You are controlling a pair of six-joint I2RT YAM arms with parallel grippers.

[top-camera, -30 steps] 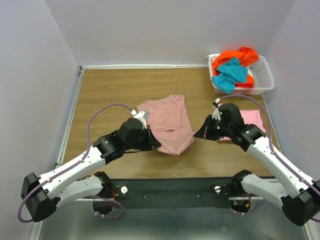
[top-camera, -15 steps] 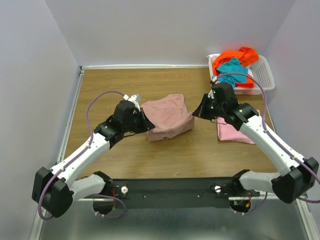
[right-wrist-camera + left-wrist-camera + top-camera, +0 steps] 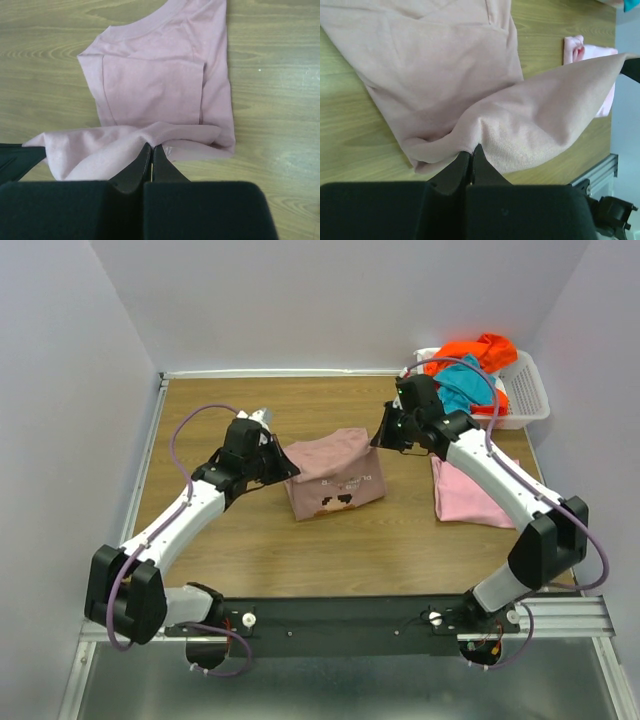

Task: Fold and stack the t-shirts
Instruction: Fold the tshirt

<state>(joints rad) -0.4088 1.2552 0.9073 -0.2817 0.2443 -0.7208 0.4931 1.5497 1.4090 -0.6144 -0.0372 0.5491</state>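
Both jaws are pinched shut on the dusty rose-mauve t-shirt (image 3: pixel 335 480). From above, we see the left jaws at its 9 o'clock edge and the right jaws at its 1 o'clock corner. The soft cloth is held up in a boxy fold mid-desk (image 3: pixel 250 540). A flat folded light pink t-shirt (image 3: pixel 470 495) lies at its 3 o'clock, and a slotted white basket (image 3: pixel 525 390) at 1 o'clock.

On the left wrist we see fine knit sagging loosely from the jaws.

On the right wrist a drooping hem is nipped, with the ribbed collar at 12 o'clock.
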